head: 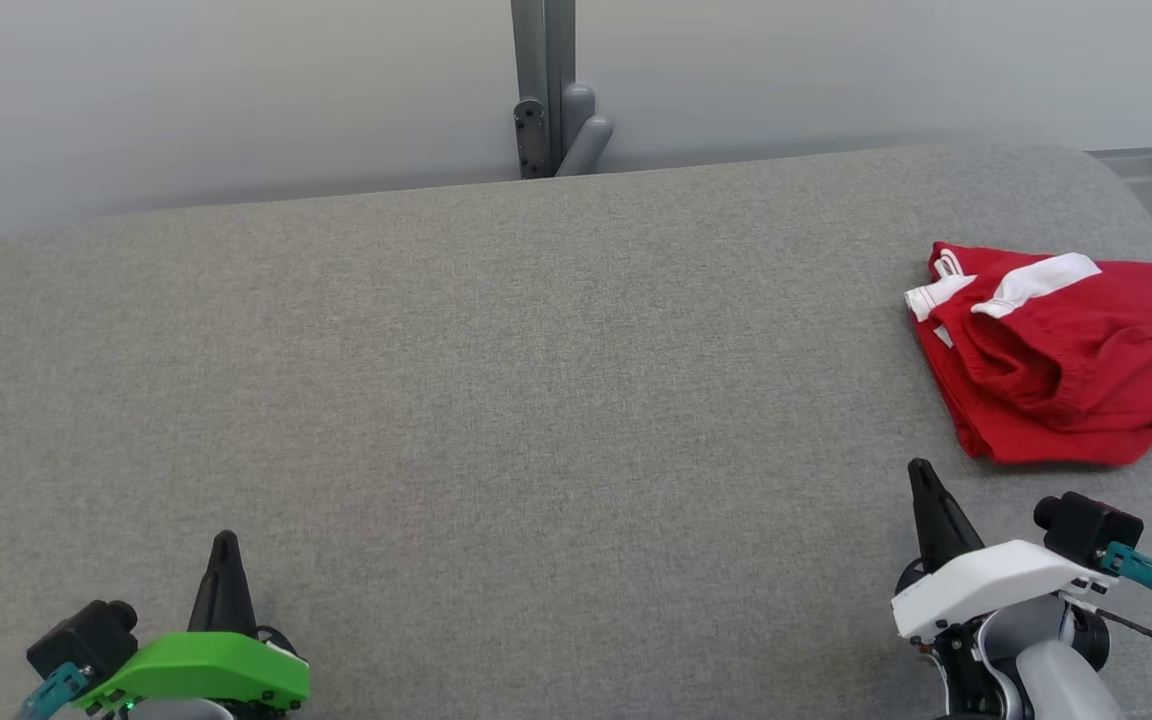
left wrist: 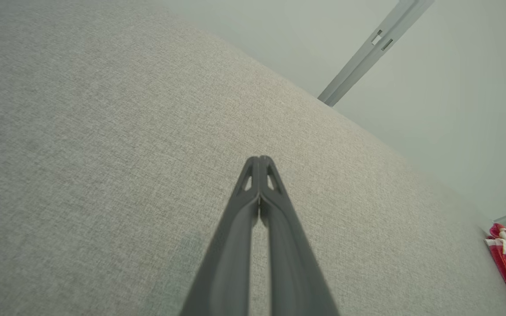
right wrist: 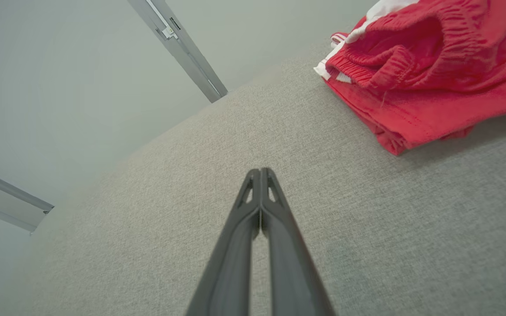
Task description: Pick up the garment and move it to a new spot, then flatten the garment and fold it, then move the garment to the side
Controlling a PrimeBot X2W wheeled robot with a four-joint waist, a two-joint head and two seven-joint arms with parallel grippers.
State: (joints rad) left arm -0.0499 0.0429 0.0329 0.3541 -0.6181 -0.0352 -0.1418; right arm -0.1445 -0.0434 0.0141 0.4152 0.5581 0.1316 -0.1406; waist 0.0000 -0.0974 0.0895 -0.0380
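Both my grippers are closed tip to tip and hold nothing: the left gripper (head: pixel 225 545) sits low at my left over bare grey upholstery (head: pixel 496 400), and the right gripper (head: pixel 923 478) rests just short of the red shorts (head: pixel 1056 360).

The shorts lie far to my right on the padded surface, in a loose stack of layers. A white side stripe is turned up and the elastic waistband gapes open on top. Their outer side runs past the edge of my head view, so I cannot tell how close they lie to the drop. That pile would suit shorts set down in a heap as well as shorts folded and put aside (a rough fold, if so).

These are the risks I see:

- **Snagging:** My right fingers are near the closest hem, so a careless swing of that arm could catch the waistband and drag the stack apart.
- **Pushing instead of gripping:** With the jaws closed like this, they would shove the cloth rather than grip it, and the surface curves away on that side, so the shorts might slide off.
- **Lifting one layer:** A pinch that takes only the top layer would lift it and leave the rest behind.
- **Rucking:** The woven cover looks grippy enough to ruck the thin fabric if it is pulled.
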